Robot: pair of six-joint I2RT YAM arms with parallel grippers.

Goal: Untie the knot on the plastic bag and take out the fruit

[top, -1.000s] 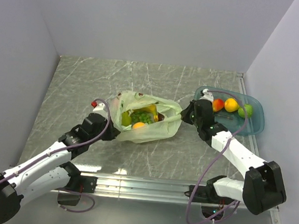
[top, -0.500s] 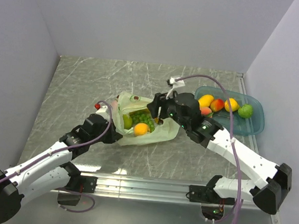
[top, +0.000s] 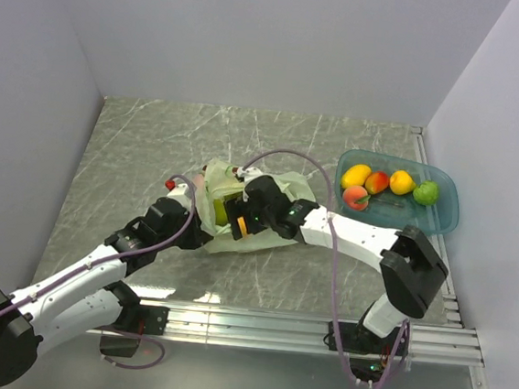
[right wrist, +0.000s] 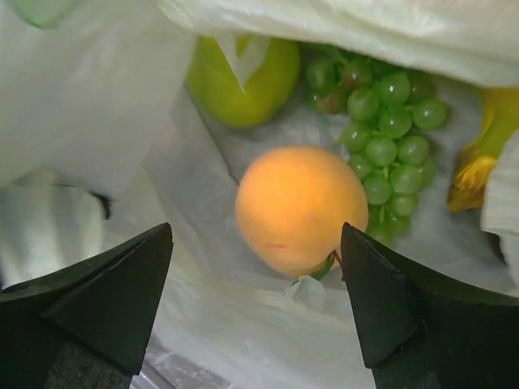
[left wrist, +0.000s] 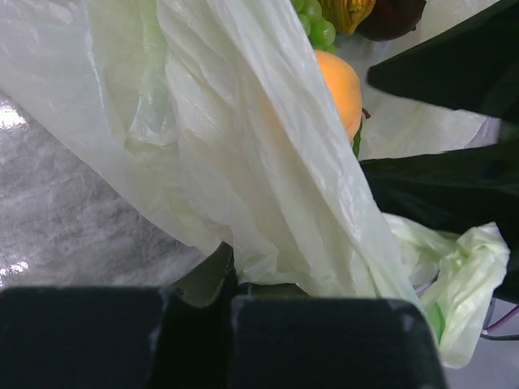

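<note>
The pale green plastic bag (top: 280, 217) lies open mid-table; its knot is out of view. My left gripper (top: 198, 228) is shut on the bag's left edge, and the film (left wrist: 268, 203) rises bunched out of its jaws (left wrist: 231, 275). My right gripper (top: 239, 218) hangs open over the bag's mouth. In its wrist view, its fingers (right wrist: 105, 292) flank an orange round fruit (right wrist: 300, 207) without touching it. Behind that fruit lie green grapes (right wrist: 385, 138), a yellow-green fruit (right wrist: 243, 77) and a banana end (right wrist: 486, 138). A dark purple fruit (left wrist: 393, 12) shows in the left wrist view.
A blue tray (top: 441, 221) at the right holds a yellow mango (top: 356, 174), a peach (top: 356, 197) and three more fruits. Grey walls close in the marble table on the left, back and right. The right arm's cable (top: 291, 156) loops above the bag.
My right arm swung left from beside the tray to over the bag's mouth, and its jaws opened. The left gripper kept its hold on the bag's edge.
</note>
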